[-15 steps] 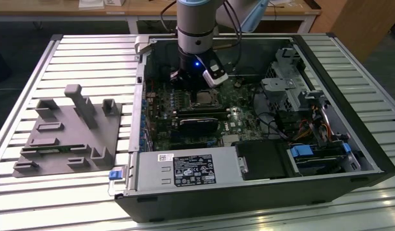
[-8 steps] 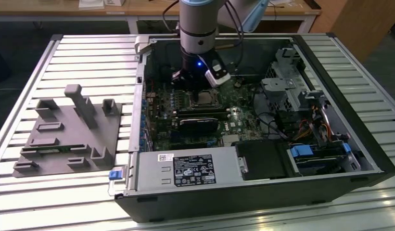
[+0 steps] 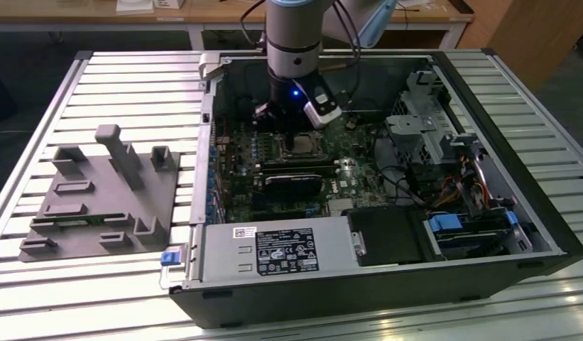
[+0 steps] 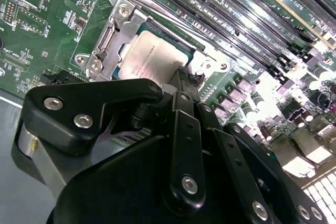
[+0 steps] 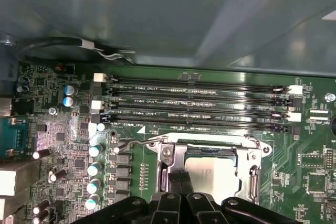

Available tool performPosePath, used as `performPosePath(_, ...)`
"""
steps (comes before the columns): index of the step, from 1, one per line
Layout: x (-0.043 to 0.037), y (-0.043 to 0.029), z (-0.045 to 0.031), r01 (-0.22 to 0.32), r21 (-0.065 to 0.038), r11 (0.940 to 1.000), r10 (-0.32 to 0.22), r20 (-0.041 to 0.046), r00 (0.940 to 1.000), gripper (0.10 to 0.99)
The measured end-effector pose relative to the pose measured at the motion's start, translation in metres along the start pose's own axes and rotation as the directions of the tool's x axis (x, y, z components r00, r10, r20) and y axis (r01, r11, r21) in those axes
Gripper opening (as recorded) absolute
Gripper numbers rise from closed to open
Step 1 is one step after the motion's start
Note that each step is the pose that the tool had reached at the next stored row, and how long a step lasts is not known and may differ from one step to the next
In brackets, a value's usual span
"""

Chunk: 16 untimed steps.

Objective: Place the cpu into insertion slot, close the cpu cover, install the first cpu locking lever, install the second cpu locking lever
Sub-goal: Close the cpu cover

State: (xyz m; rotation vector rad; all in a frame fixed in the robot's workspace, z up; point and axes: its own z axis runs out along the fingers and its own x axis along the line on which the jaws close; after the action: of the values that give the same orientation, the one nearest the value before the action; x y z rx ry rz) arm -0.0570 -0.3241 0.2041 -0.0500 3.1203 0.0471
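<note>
tool (image 5: 180,178) sitting pressed together, holding nothing, tip hanging at cover (image 5: 169,153) edge beside cpu (image 5: 212,174) | cpu lying in slot (image 3: 299,147), cover lying closed around it | case (image 3: 367,291) sitting on surface (image 3: 130,78)

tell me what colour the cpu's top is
Pale silvery grey, clearest on the cpu in the second wrist view.

slatted alu table (image 3: 130,78) | on it: open PC case (image 3: 367,291), grey fixture (image 3: 92,206)

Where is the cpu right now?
In both wrist views the cpu sits in the insertion slot, beside the memory slots, right by the gripper.
</note>
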Motion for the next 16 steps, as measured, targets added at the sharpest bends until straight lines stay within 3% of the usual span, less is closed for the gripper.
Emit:
performPosePath(11,-0.0004,0.0005,-0.0185,0.000,0.000,1.0000,0.000,0.0036,1.0000,0.106)
performPosePath(16,-0.0007,0.0006,-0.0194,0.000,0.000,1.0000,0.000,0.0042,1.0000,0.106)
